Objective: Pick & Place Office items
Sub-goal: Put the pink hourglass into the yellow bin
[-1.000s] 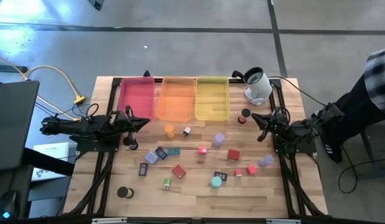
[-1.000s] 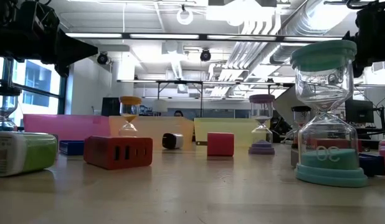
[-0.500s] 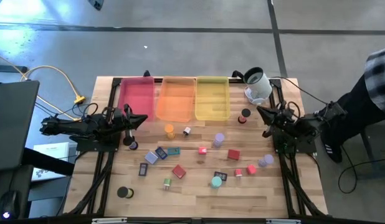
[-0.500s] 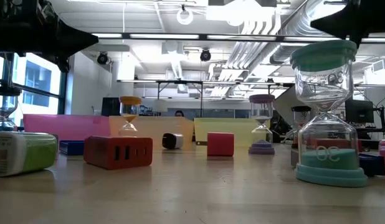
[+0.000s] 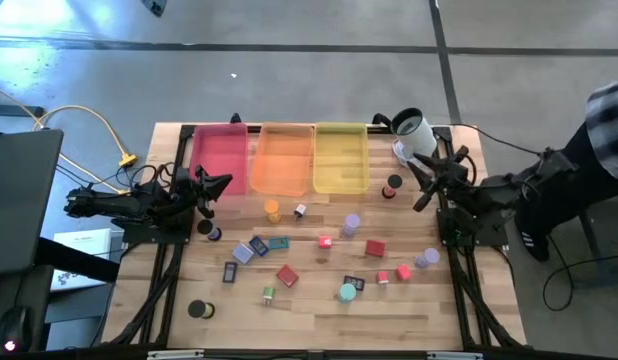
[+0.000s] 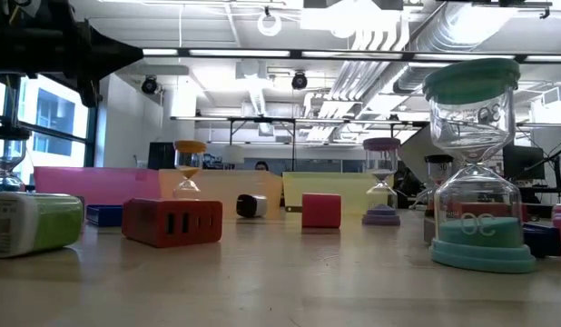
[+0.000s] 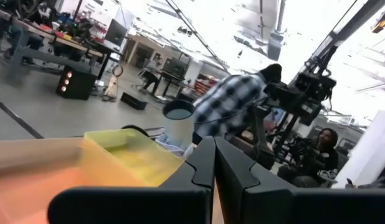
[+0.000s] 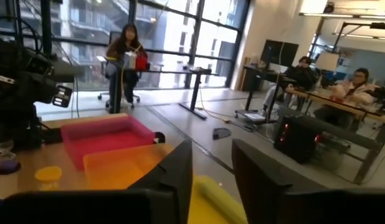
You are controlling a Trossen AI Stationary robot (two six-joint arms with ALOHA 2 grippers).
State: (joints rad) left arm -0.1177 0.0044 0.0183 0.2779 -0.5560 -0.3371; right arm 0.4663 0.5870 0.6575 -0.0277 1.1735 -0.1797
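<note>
The office items lie scattered on the wooden table [image 5: 319,310]. Among them are an orange hourglass [image 5: 272,210], a purple one [image 5: 351,224], a teal one [image 6: 471,163], a red cube [image 5: 375,248] and a red block [image 6: 172,221]. Each stands on its base. My left gripper [image 5: 224,181] hangs shut at the table's left, near the pink tray [image 5: 219,158]; the left wrist view shows its fingers [image 7: 214,165] together. My right gripper [image 5: 419,183] is raised at the table's right, beside the white device [image 5: 414,135]. It is open with nothing between its fingers [image 8: 211,168].
Pink, orange [image 5: 282,158] and yellow [image 5: 341,158] trays stand side by side along the far edge. A person in a plaid sleeve [image 5: 609,130] is beyond the table's right edge. Yellow cables [image 5: 99,130] lie off the left side.
My right gripper has risen well clear of the table, out of the top of the low view, and shifted toward the far edge. It has rolled, and its fingers have parted. My left gripper has tipped up and rolled a little in place. Nothing on the table has moved.
</note>
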